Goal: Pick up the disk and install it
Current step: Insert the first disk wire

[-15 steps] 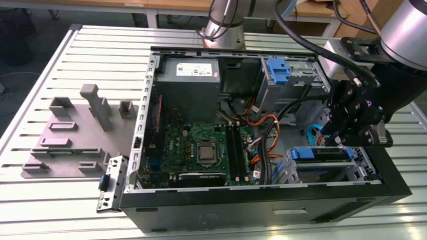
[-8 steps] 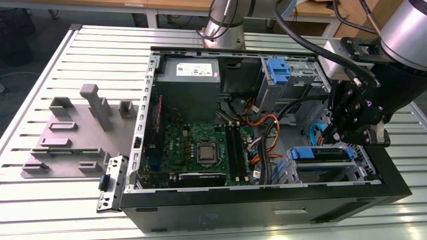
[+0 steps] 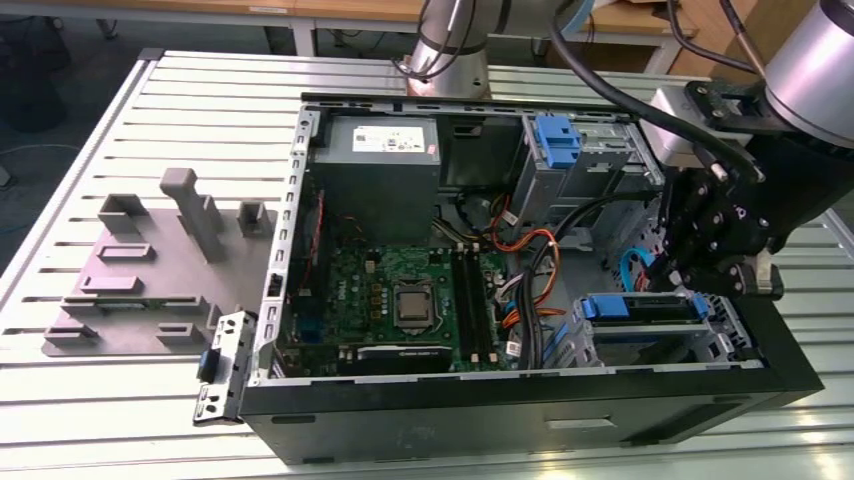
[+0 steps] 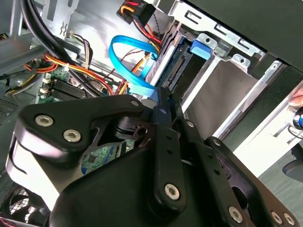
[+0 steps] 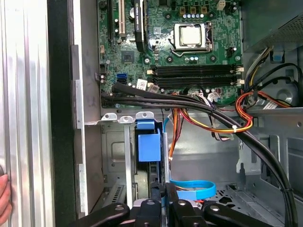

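Note:
The disk (image 3: 641, 307) sits in the drive cage at the front corner of the open computer case (image 3: 534, 395), on the exterior view's right, with its blue carrier frame facing up. In both wrist views the disk (image 5: 149, 146) stands edge-on in the cage slot, its blue tab (image 4: 201, 49) at the far end. My gripper (image 3: 694, 288) hangs just over that cage. Its black fingers (image 5: 158, 191) lie slightly apart, so the gripper (image 4: 161, 97) is slightly open, with its tips at the disk's near end. Contact cannot be made out.
Inside the case are a green motherboard (image 3: 400, 300), a grey power-supply box (image 3: 380, 150), a second blue carrier (image 3: 554, 140), bundled cables (image 5: 213, 113) and a loose blue ribbon cable (image 4: 128, 56). A grey fixture plate (image 3: 147, 270) lies on the slatted table. A person's hand (image 5: 2, 198) rests outside the case wall.

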`<state>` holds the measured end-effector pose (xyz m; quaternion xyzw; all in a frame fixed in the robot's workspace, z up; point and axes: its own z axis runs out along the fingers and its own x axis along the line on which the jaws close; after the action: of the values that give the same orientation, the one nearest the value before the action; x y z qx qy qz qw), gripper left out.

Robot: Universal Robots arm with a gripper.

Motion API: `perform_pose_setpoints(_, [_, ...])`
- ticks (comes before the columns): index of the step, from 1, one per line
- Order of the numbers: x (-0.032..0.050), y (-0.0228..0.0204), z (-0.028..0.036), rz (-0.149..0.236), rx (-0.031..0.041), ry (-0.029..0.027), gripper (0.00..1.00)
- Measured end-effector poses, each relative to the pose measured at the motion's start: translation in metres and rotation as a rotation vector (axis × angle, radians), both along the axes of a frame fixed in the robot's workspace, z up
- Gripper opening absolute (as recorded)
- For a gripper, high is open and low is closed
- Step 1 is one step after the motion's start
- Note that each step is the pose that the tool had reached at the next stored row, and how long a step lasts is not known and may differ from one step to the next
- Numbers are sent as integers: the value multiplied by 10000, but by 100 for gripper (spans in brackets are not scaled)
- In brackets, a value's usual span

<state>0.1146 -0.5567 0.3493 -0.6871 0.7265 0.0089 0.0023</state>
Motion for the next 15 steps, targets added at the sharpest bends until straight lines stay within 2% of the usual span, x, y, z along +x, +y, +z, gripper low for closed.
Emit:
perform_pose_setpoints(3, [1, -11, -23, 29, 4, -29, 16])
perform_pose_setpoints(7, [0, -11, -35, 195, 8, -31, 16])
perform_pose_setpoints(15, [0, -11, -28, 210, 12, -30, 16])
